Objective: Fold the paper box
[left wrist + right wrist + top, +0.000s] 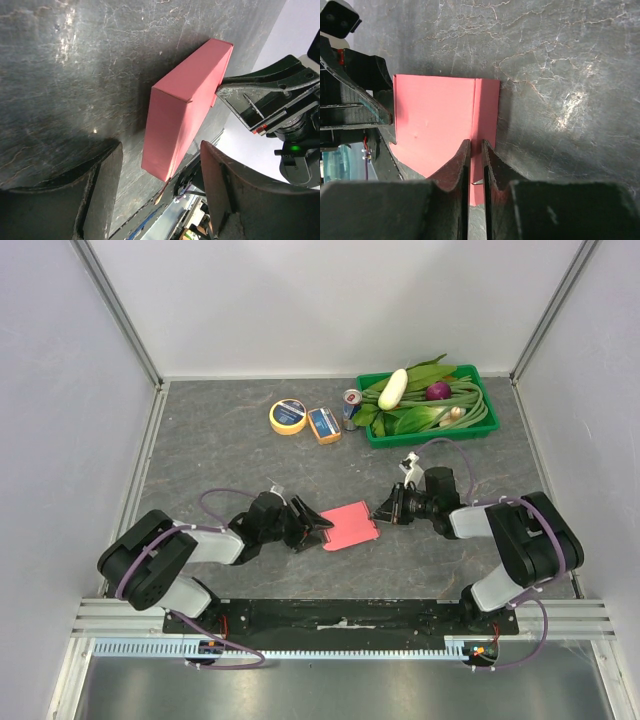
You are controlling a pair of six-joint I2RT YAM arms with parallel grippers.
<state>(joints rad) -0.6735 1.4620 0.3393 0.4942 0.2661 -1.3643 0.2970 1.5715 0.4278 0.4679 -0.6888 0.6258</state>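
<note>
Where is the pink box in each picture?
Top view: pink box just below the middle.
Left wrist view: pink box in the centre, slanting.
Right wrist view: pink box left of centre.
Shared landmark: the right gripper at the box's edge.

paper box (350,525): just 1, pink-red, middle of the desk (220,455)
pincers: 2, left pincer (318,527) and right pincer (383,508)
tape roll (288,416): 1, yellow, toward the back edge
blue-and-orange box (324,425): 1, right beside the tape
can (352,403): 1
green tray (440,436): 1, back right corner
pale squash (393,389): 1, in the tray
red onion (438,391): 1, in there too
long green beans (470,410): a bunch, can't count em
</note>
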